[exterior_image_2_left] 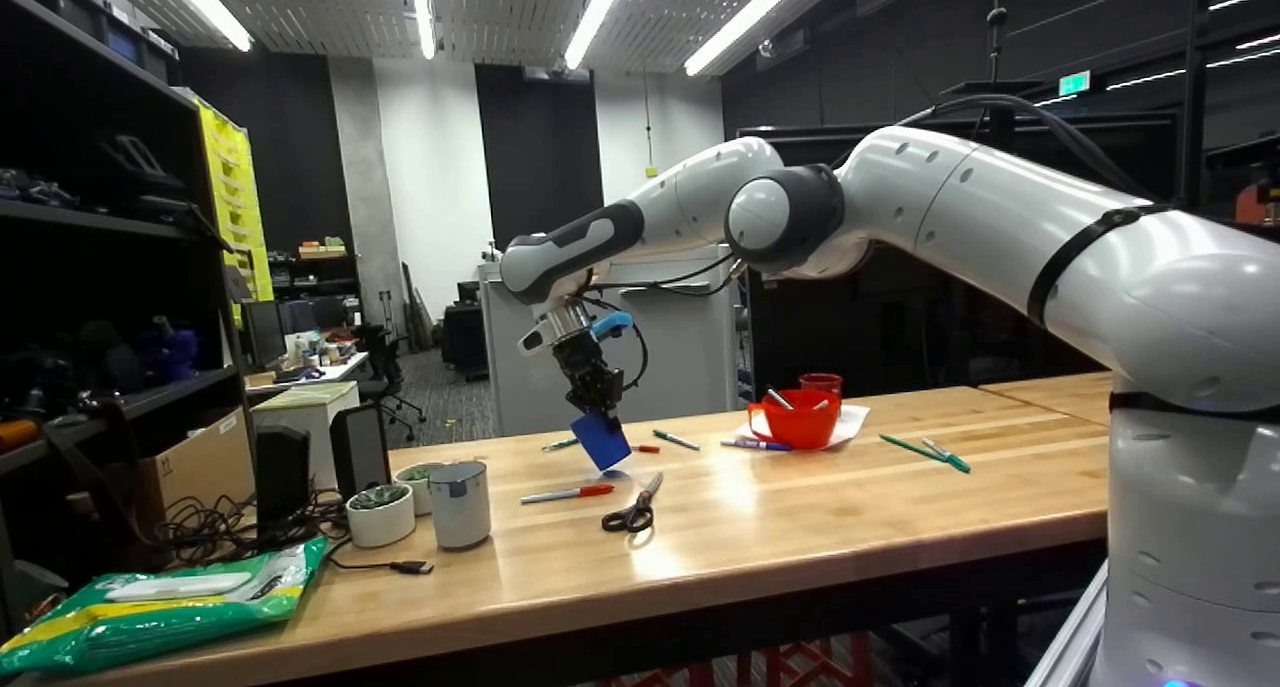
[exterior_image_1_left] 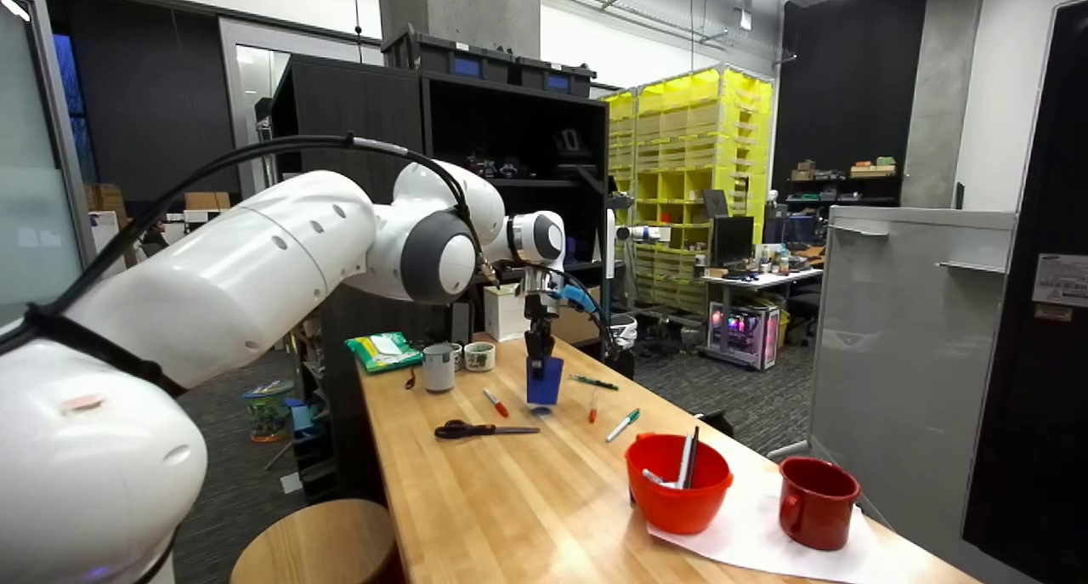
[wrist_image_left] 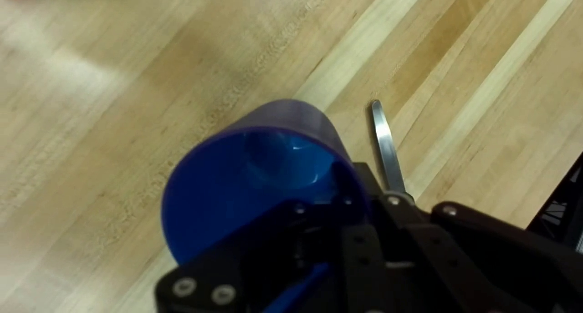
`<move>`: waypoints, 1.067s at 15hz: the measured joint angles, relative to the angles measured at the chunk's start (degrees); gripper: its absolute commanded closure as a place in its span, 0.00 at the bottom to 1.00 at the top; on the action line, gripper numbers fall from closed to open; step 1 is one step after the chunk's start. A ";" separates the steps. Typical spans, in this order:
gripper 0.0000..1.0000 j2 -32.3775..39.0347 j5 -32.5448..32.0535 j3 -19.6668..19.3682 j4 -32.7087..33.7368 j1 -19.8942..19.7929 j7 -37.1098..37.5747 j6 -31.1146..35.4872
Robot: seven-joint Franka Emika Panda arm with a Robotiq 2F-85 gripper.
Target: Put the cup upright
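Note:
The dark blue cup shows in both exterior views [exterior_image_1_left: 545, 386] [exterior_image_2_left: 601, 441], held low over the wooden table. It is tilted, with its opening upward toward the gripper. I cannot tell whether its lower edge touches the table. In the wrist view I look into the cup's mouth [wrist_image_left: 255, 176]. My gripper [wrist_image_left: 353, 190] is shut on the cup's wall, one finger inside the cup and one outside. The gripper also shows in both exterior views [exterior_image_1_left: 539, 361] [exterior_image_2_left: 603, 412], pointing down above the cup. The inner fingertip is dark and partly hidden.
Scissors [exterior_image_1_left: 480, 429] lie close to the cup; their blade shows in the wrist view [wrist_image_left: 387, 144]. A red-capped marker [exterior_image_2_left: 568, 494] and several pens lie around. A red bowl [exterior_image_1_left: 680, 490] and dark red cup [exterior_image_1_left: 818, 503] stand farther along the table. A grey mug [exterior_image_2_left: 460, 507] stands nearby.

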 measured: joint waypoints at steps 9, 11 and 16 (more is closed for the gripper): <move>0.99 -0.42 0.17 0.18 -2.18 0.08 4.77 16.38; 0.99 -0.74 0.62 0.20 -3.95 -0.02 6.45 20.25; 0.68 -2.90 2.68 0.32 -9.62 -0.82 9.04 28.36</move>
